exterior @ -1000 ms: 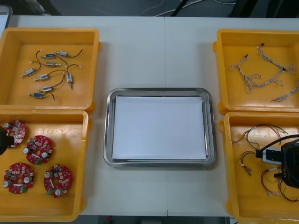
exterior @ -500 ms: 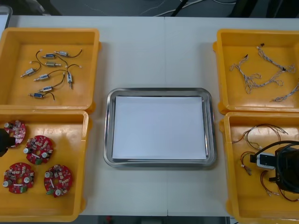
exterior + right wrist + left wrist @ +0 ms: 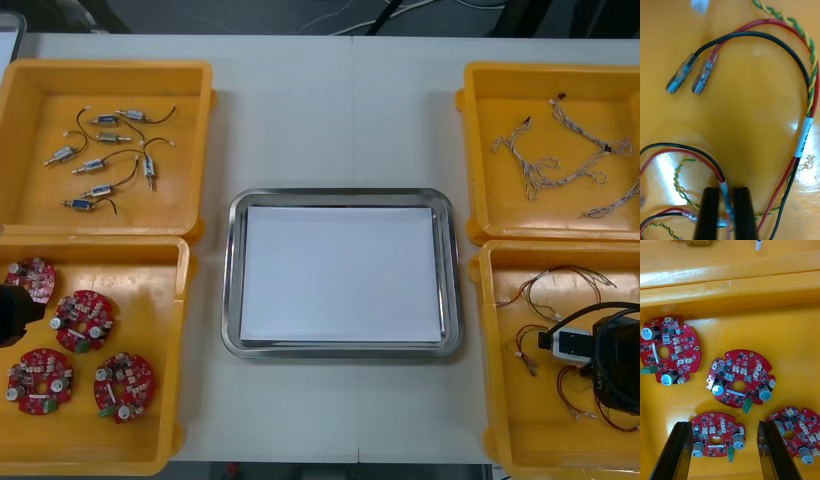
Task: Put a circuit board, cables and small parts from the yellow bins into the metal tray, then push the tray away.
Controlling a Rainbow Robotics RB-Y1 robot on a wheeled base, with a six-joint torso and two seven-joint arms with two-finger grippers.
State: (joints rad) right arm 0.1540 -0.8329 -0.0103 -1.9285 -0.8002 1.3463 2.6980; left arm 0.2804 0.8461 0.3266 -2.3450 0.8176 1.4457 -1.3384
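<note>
between the squeezed-shut fingers of the right gripper (image 3: pixel 726 198) sat a cable (image 3: pixel 724 185) end, inside the yellow bin (image 3: pixel 487 300) at 4 o'clock from the metal tray (image 3: pixel 232 290). at 8 o'clock the left gripper (image 3: pixel 722 425) stood wide open around a circuit board (image 3: pixel 717 437). other wires (image 3: pixel 810 56) lay tangled close by, so they might snag and lift too.

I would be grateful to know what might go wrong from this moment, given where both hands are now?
1. The right hand is shut on a red and black cable whose leads cross a twisted yellow and green cable; lifting may drag that along.
2. The left hand is open around one circuit board, but one finger sits beside a neighbouring board; descending could knock it.
</note>
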